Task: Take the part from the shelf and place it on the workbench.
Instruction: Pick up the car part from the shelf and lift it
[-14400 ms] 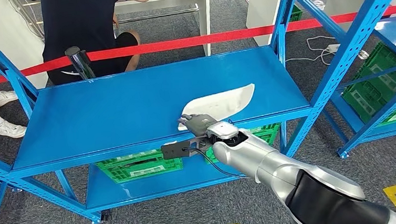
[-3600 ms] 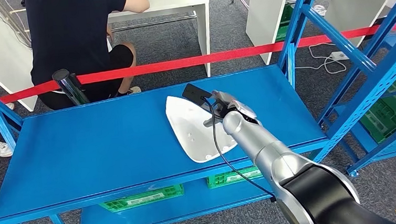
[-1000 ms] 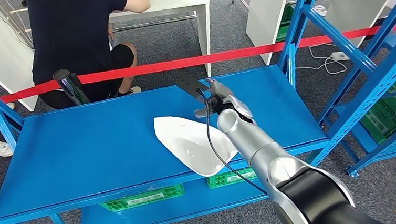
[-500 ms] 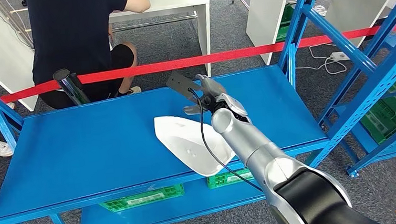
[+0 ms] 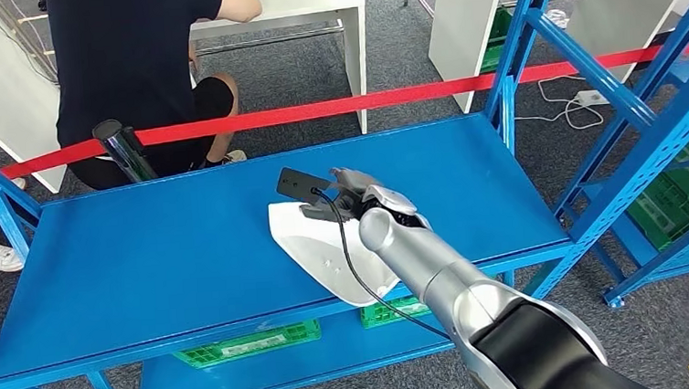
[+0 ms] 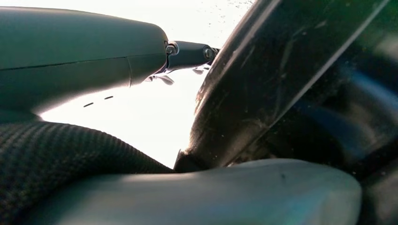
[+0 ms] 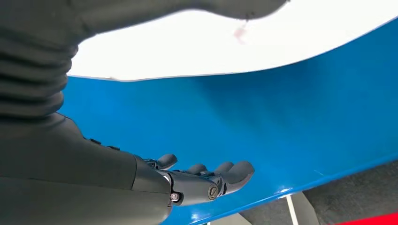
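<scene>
The white curved part point(image 5: 322, 249) lies on the blue shelf top point(image 5: 161, 244), its near tip reaching the front edge. My right hand point(image 5: 352, 197) hangs over the part's far end, fingers stretched out and holding nothing. In the right wrist view the dark fingers point(image 7: 209, 177) point straight along the blue surface point(image 7: 291, 126), with the white part point(image 7: 211, 51) apart from them and a band of blue between. The left hand point(image 6: 84, 51) appears as a dark backlit shape with a finger stretched straight and nothing in it.
A person in black point(image 5: 129, 54) sits behind the red barrier tape point(image 5: 407, 96) and its black post point(image 5: 121, 148). Blue uprights point(image 5: 518, 45) rise at the right. Green crates point(image 5: 246, 343) sit on the lower level. White desks stand beyond.
My right hand has swung left and higher, from beyond the part to over its far end. The part has lain still for the last second, having earlier been slid left.
</scene>
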